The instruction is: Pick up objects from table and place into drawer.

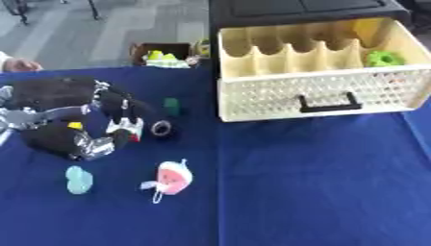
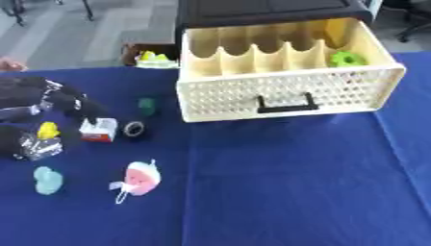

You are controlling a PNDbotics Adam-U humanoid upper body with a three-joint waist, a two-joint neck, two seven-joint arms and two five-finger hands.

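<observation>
Drawer [image 1: 320,93] open, L hand [image 1: 80,120] nr toys

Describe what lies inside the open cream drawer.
The drawer holds a green object in its right front compartment. The other compartments look empty, though their floors are partly hidden by the dividers and front wall.

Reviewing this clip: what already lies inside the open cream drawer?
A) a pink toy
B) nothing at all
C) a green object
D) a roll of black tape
C: a green object sits in the right front compartment of the drawer, while the pink toy lies on the table.
</observation>
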